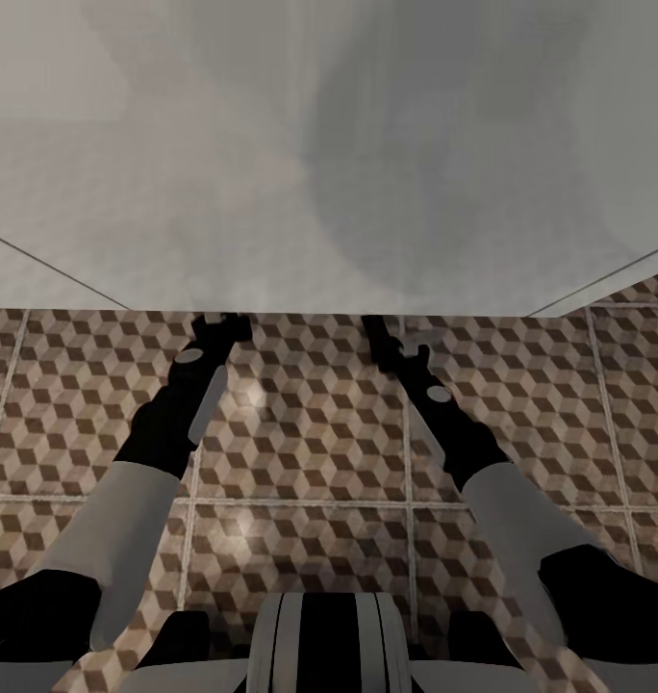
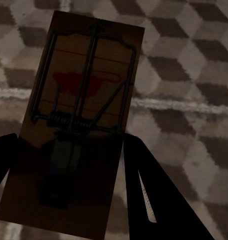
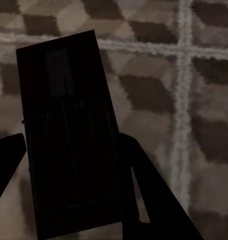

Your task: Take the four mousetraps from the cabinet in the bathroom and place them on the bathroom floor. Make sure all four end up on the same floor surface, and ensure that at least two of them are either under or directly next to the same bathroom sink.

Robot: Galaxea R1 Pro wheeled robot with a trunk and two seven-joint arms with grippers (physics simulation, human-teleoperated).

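- Tan wooden mousetrap with dark wire spring and red bait patch (image 2: 81,107) pinched in left gripper (image 2: 69,165), carried above floor for placing.
- Second, shadowed dark mousetrap (image 3: 69,135) clamped likewise in right gripper (image 3: 71,170).
- Brown-beige cube-patterned tiled bathroom floor (image 1: 310,452) below both arms, pale sink unit ahead.

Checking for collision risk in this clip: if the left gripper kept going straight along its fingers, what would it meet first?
Probably the bathroom floor. The left gripper is shut on a mousetrap, and past it the left wrist view shows patterned tiles. Depth is unclear; the head view puts a pale surface above the gripper.
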